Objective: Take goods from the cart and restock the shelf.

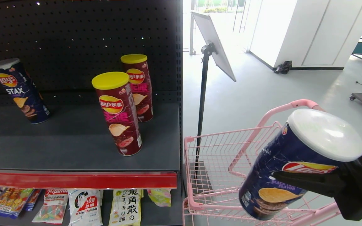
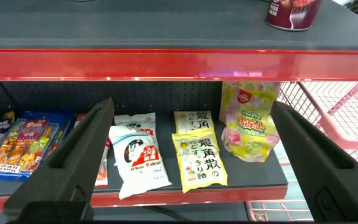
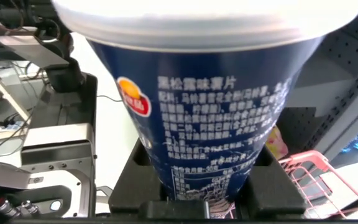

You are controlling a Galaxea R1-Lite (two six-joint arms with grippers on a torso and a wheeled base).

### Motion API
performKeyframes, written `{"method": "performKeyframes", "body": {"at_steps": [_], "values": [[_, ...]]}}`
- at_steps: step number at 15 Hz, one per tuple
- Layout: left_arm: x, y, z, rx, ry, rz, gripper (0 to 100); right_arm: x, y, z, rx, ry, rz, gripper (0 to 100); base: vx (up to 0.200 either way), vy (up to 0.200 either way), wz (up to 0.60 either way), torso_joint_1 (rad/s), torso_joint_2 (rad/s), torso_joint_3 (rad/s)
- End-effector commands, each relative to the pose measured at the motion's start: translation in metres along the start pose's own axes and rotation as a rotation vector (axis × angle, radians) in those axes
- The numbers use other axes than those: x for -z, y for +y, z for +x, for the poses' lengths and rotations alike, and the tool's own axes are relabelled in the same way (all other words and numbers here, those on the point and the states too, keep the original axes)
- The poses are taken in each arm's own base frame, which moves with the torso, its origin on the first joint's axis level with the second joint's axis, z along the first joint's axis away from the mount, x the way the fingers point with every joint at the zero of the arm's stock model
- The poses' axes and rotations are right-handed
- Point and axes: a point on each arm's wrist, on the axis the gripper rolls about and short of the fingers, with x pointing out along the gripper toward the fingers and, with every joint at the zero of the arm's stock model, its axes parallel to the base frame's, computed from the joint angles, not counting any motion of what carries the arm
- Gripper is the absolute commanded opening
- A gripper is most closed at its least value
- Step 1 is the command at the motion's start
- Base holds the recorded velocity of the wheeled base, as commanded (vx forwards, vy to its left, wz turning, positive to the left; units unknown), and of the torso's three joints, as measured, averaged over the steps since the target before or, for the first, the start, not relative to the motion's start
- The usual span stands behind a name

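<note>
The right claw (image 1: 297,185) pinches a blue can (image 1: 278,157) above the cart (image 1: 228,133), with three cans (image 1: 118,113) already on the shelf (image 1: 74,150) to its left and the left claw (image 2: 191,162) spread, empty.

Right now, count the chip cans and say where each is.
4. The front red can, rear red can and left blue can stand on the shelf. The held blue can is in the right gripper by the cart, which may hide more.
</note>
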Motion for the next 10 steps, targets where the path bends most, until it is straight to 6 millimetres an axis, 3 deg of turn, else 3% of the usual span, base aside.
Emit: {"method": "performKeyframes", "body": {"at_steps": [1,3,10], "values": [[0.0000,0.0000,0.0001,0.000,0.002,-0.003,100,-0.0001,-0.0008,0.0005,0.006,0.002,0.000,0,0.000,0.000,0.00,0.000,0.00,0.000],[0.0000,0.0000,0.0001,0.000,0.002,-0.001,100,-0.0002,-0.0021,0.0015,0.007,0.003,0.001,0,0.000,0.000,0.00,0.000,0.00,0.000],[0.0000,0.0000,0.0001,0.000,0.002,-0.001,100,0.0010,-0.0021,0.0027,0.005,0.007,0.004,0,0.000,0.200,0.00,0.006,0.00,0.002]]}}
